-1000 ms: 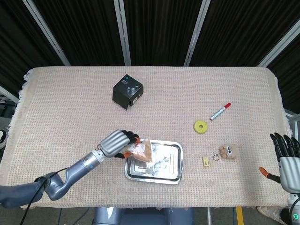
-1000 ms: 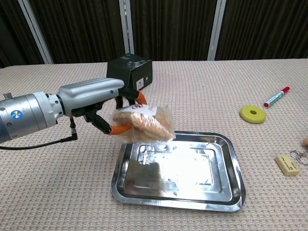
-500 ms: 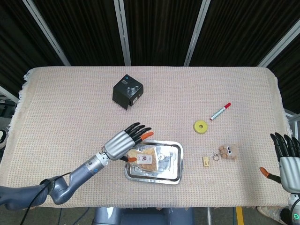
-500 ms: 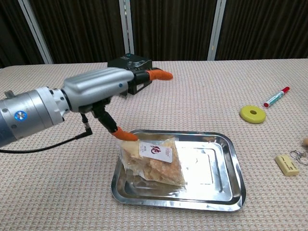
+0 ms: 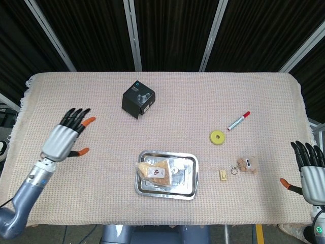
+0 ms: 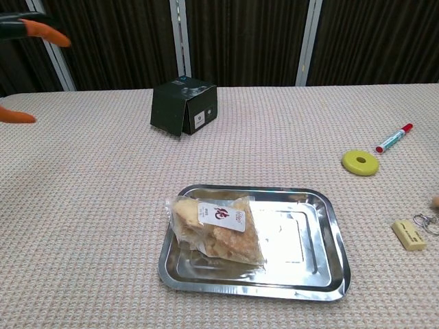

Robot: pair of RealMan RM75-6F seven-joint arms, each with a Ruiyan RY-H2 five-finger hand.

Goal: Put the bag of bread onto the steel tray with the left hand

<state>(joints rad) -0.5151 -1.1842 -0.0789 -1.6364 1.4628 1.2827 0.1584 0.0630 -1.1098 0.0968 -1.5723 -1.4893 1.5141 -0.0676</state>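
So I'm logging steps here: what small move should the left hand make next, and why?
Probably none beyond settling to rest. The bag of bread already lies in the steel tray, on its left side, and the left hand is open, off to the tray's left, holding nothing. The placement looks done.

Black box (image 5: 138, 99), red marker (image 5: 238, 121), yellow disc (image 5: 217, 136), plush keychain (image 5: 246, 164), eraser (image 5: 222, 175).

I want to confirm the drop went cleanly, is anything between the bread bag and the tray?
Nothing visible does. The bread bag lies directly on the left part of the tray. The left hand is open and well clear to the left.
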